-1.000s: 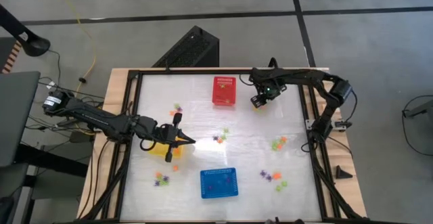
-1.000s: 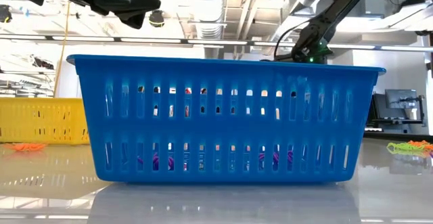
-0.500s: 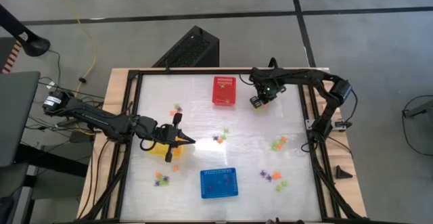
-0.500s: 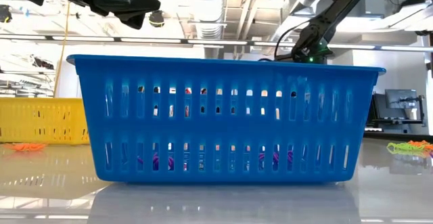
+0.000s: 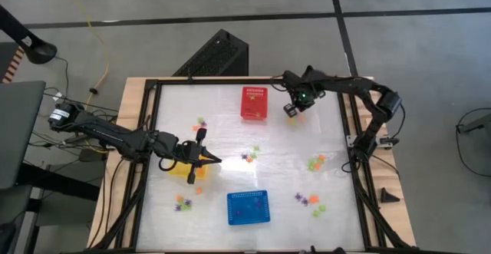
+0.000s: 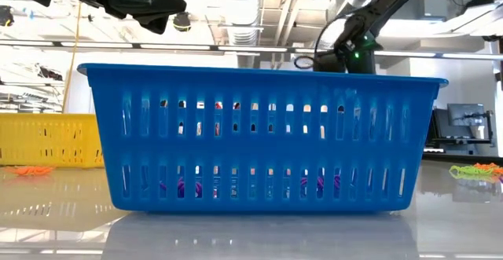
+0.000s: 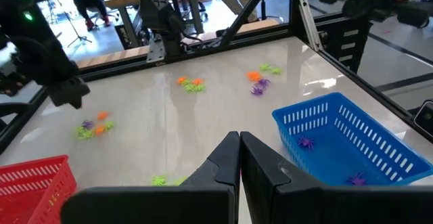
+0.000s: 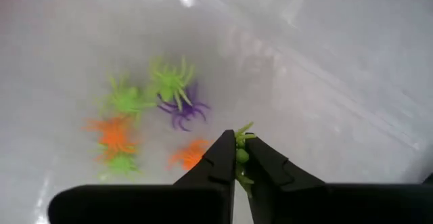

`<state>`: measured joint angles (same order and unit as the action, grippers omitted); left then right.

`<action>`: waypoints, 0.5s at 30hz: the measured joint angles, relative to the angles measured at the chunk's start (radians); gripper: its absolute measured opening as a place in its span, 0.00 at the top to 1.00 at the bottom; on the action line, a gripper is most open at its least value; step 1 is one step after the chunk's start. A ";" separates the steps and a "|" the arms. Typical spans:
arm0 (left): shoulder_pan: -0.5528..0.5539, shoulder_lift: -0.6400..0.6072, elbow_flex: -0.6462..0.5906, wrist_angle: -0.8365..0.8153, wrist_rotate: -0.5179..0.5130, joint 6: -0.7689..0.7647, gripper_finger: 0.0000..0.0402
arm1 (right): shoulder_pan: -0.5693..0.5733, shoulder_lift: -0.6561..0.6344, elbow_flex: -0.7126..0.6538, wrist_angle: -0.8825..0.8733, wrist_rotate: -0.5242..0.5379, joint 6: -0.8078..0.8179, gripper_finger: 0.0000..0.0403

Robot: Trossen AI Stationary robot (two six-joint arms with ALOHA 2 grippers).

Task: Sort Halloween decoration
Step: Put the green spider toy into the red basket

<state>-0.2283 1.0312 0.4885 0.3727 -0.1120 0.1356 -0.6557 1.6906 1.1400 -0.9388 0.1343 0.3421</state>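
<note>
The Halloween decoration is tiny plastic spiders in orange, purple and light green, lying in small clusters (image 5: 316, 162) (image 5: 307, 202) on the table. My right gripper (image 5: 291, 110) hangs at the far right, beside the red basket (image 5: 254, 103), shut on one light green spider (image 8: 241, 158) above a cluster of several more spiders (image 8: 135, 126). My left gripper (image 7: 239, 149) is shut on nothing and hovers over the yellow basket (image 5: 186, 171) at the table's left. The blue basket (image 5: 248, 207) stands near the front edge with purple spiders (image 7: 306, 143) inside. My right gripper pinches the light green spider's body (image 8: 238, 158) between its two fingertips, coming from above and pointing down. The spider is lifted clear of the table, its legs (image 8: 245, 130) sticking out beyond the fingers.
More spider clusters lie at the near left (image 5: 182, 202), mid-table (image 5: 249, 156) and far left (image 5: 201, 122). A black frame rail (image 5: 353, 143) runs around the table. People and furniture show in the room beyond.
My right gripper has risen from the spider cluster and drawn slightly toward the table's far edge and the red basket.
</note>
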 joint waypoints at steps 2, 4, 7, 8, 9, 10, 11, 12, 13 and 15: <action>0.000 0.000 0.000 -0.001 0.000 0.000 1.00 | 0.013 -0.004 0.036 -0.007 0.001 0.000 0.88; 0.000 0.000 0.000 -0.001 -0.002 0.000 1.00 | 0.031 -0.007 0.071 -0.004 0.001 0.005 0.89; 0.000 0.000 0.000 -0.001 -0.004 0.000 1.00 | 0.079 -0.009 0.114 0.053 -0.001 0.005 0.90; 0.000 0.000 0.000 -0.001 -0.005 0.000 1.00 | 0.097 -0.009 0.125 0.085 -0.001 0.005 0.90; 0.000 0.000 0.000 -0.001 -0.005 0.000 1.00 | 0.116 -0.009 0.134 0.119 -0.001 0.005 0.90; 0.000 0.000 0.000 -0.001 -0.005 0.000 1.00 | 0.135 -0.009 0.140 0.155 -0.002 0.005 0.90; 0.000 0.000 0.000 -0.001 -0.004 0.000 1.00 | 0.153 -0.009 0.144 0.192 -0.003 0.005 0.90; 0.000 0.000 0.000 -0.001 -0.004 0.000 1.00 | 0.171 -0.004 0.150 0.226 -0.003 0.005 0.89; 0.000 0.000 0.000 -0.001 -0.004 0.000 1.00 | 0.187 -0.003 0.152 0.264 -0.004 0.006 0.89; 0.000 0.000 0.000 -0.001 -0.004 -0.001 1.00 | 0.212 -0.001 0.153 0.323 -0.004 0.008 0.89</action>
<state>-0.2283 1.0311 0.4885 0.3717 -0.1162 0.1345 -0.4440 1.6896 1.2930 -0.6158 0.1300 0.3499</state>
